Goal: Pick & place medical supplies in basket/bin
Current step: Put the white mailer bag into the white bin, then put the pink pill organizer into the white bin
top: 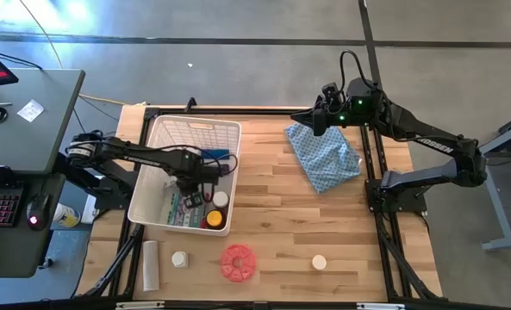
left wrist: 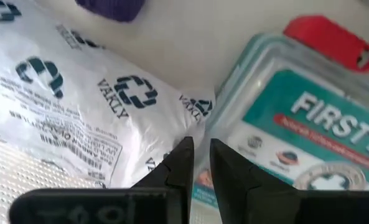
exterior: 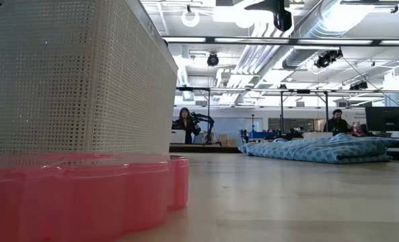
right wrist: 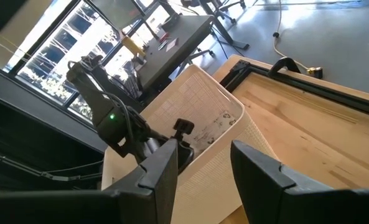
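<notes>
The white slotted basket stands at the table's left, and my left gripper reaches down into it. Its fingers stand open by a narrow gap with nothing between them. They are just over the edge where a white printed packet meets a green-white first-aid packet. A purple cylinder lies beyond. A yellow-capped bottle and a white-capped jar sit in the basket's near end. My right gripper hangs open, raised over the far right, by the blue cloth. My left gripper points straight down over the two packets' meeting edge; I cannot tell whether its fingertips touch either packet.
On the table in front of the basket lie a white cylinder, a white-capped jar, the red disc and another white jar. People stand in the room beyond the table. A desk with a keyboard is off the left edge.
</notes>
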